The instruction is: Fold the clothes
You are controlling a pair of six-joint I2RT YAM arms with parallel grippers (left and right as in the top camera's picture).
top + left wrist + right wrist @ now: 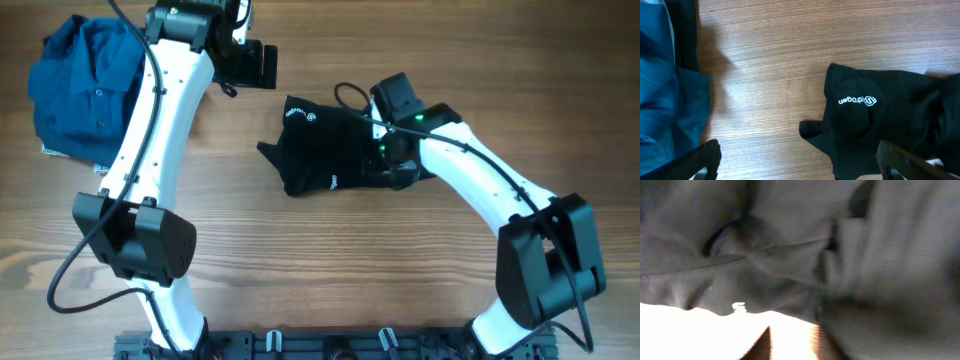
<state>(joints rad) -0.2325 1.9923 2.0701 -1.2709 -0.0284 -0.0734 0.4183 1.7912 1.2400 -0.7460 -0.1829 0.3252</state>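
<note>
The black shirt (325,145) lies bunched in the middle of the table, with white lettering on it. In the left wrist view the shirt (880,125) shows its white logo and lettering. My left gripper (257,64) hovers open and empty above the table, up and to the left of the shirt; its fingers (805,162) are spread wide. My right gripper (392,152) is at the shirt's right edge. In the right wrist view, blurred black fabric (790,245) fills the frame and covers one finger of the gripper (795,347), which is partly open and opening.
A blue collared button-up shirt (85,85) lies crumpled at the far left corner; it also shows at the left of the left wrist view (665,105). The table is wood (330,260). The arm bases stand at the front edge.
</note>
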